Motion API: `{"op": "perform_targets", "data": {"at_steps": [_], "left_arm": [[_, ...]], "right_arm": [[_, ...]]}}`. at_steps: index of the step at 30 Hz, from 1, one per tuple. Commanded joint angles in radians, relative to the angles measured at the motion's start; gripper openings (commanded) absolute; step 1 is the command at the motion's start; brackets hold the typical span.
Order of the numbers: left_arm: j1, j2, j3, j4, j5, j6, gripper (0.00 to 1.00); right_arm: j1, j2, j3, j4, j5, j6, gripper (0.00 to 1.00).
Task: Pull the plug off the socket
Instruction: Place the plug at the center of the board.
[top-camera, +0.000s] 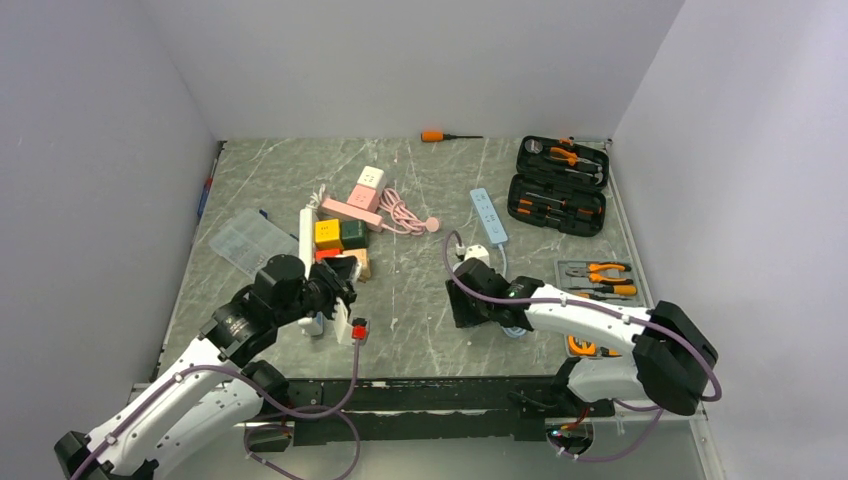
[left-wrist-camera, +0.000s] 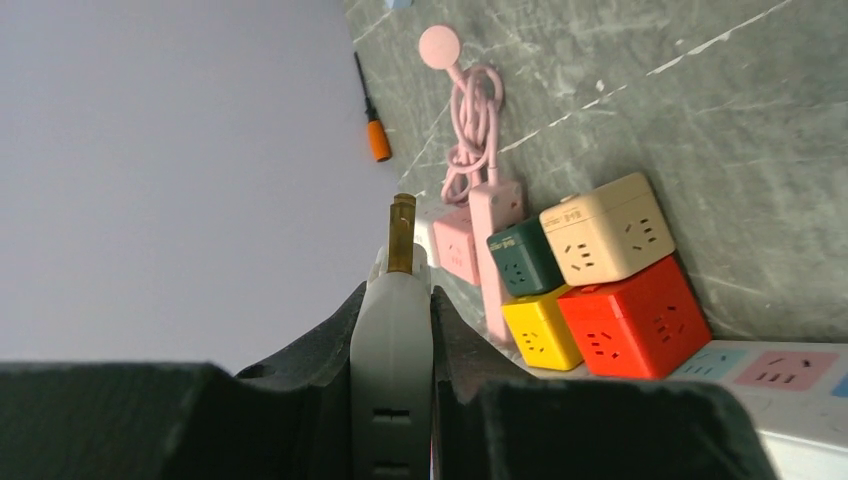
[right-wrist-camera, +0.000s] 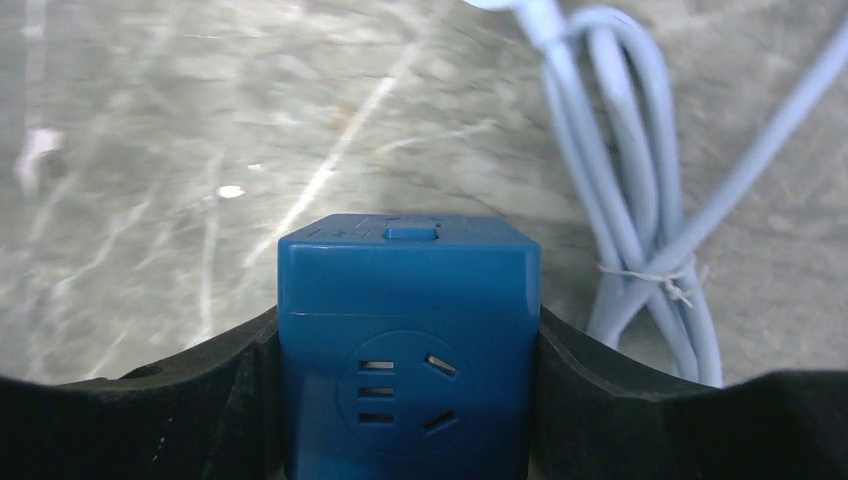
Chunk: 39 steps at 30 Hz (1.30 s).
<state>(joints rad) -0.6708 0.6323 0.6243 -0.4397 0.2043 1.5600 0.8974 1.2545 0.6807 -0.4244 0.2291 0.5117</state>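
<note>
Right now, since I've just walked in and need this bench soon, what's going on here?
Two robot arms are separating a plug from a socket. The left tool is shut on a white plug, whose brass prong sticks out bare in the air. The right tool grips a blue cube socket; the outlet facing its camera is empty. So the plug looks already out, with the two arms apart.
</note>
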Motion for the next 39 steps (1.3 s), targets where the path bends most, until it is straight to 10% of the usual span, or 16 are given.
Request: {"op": "perform_targets", "data": {"at_steps": [1, 11, 19, 23, 39], "left_arm": [[0.003, 0.032, 0.088, -0.049, 0.058, -0.083, 0.0], [0.002, 0.031, 0.088, -0.048, 0.09, -0.082, 0.0], [0.002, 0.055, 0.109, -0.08, 0.113, -0.111, 0.0], [0.002, 0.064, 0.111, -0.082, 0.133, -0.118, 0.0], [-0.028, 0.24, 0.274, -0.198, 0.277, -0.501, 0.0]], "right_arm": [[-0.013, 0.021, -0.043, 0.037, 0.155, 0.165, 0.0], [-0.019, 0.122, -0.033, -0.185, 0.392, 0.456, 0.1], [-0.078, 0.032, -0.095, -0.162, 0.424, 0.519, 0.56], [-0.098, 0.038, -0.082, -0.185, 0.414, 0.495, 0.98], [-0.299, -0.268, -0.027, -0.216, 0.281, 0.369, 1.0]]}}
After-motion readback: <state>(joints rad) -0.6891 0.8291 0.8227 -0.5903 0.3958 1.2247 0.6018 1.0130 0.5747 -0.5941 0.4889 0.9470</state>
